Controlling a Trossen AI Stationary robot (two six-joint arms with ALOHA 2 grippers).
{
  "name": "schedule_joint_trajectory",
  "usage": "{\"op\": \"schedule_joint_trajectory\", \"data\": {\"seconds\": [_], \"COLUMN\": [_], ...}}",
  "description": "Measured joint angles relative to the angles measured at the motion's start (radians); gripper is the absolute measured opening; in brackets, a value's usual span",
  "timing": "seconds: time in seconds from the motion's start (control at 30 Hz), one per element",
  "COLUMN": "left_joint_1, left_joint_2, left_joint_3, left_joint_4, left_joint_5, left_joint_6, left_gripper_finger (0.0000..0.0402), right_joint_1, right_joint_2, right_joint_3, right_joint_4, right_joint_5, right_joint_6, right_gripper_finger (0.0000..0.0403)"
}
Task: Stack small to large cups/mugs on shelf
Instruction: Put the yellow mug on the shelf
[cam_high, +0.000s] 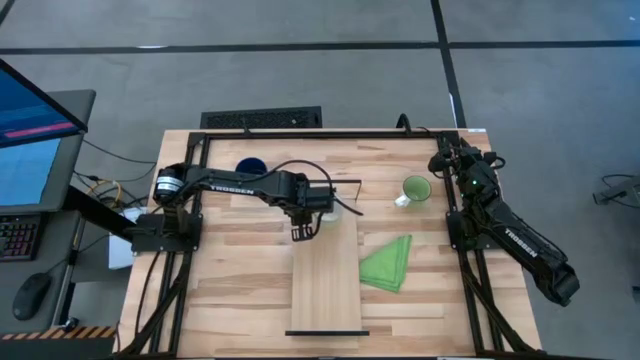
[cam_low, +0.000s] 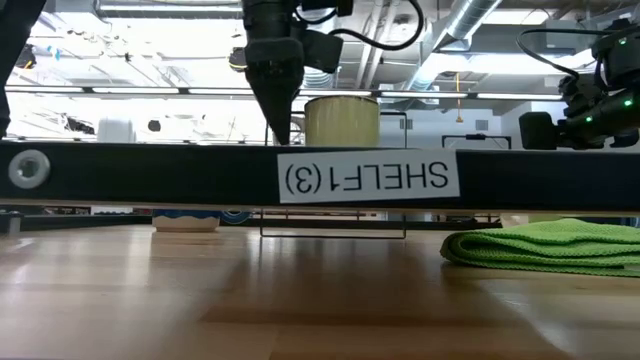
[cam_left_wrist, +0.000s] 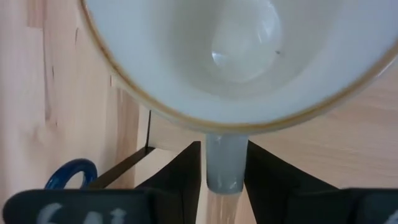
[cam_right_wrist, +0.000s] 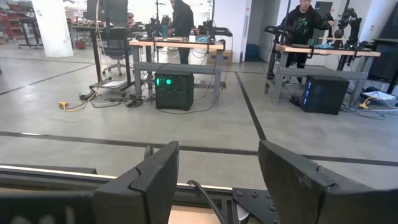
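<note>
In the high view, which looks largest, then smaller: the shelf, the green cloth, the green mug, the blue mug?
1. shelf
2. green cloth
3. green mug and blue mug: they look alike; the blue one is partly hidden by the left arm.

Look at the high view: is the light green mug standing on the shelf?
No, the light green mug stands on the tabletop, off to the side of the shelf, beyond the folded green cloth.

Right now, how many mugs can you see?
3. The white mug sits on the shelf with the left gripper at its handle, the green mug stands right of the shelf, the blue mug by the left arm.
</note>
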Motion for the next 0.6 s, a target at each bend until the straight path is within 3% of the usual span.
{"op": "schedule_joint_trajectory", "data": {"seconds": [0.27,0.6], "left_joint_1": [0.0,0.0], "left_joint_2": [0.0,0.0], "left_joint_3": [0.0,0.0], "left_joint_4": [-0.032,-0.03], "left_joint_5": [-0.03,0.004], "left_joint_6": [0.009,-0.043], "left_gripper_finger": [0.0104,0.0105], "right_joint_1": [0.0,0.0], "right_joint_2": [0.0,0.0], "right_joint_3": [0.0,0.0], "right_joint_4": [0.0,0.0], "right_joint_5": [0.0,0.0], "right_joint_6": [0.0,0.0], "right_gripper_finger": [0.0245,0.0245]}}
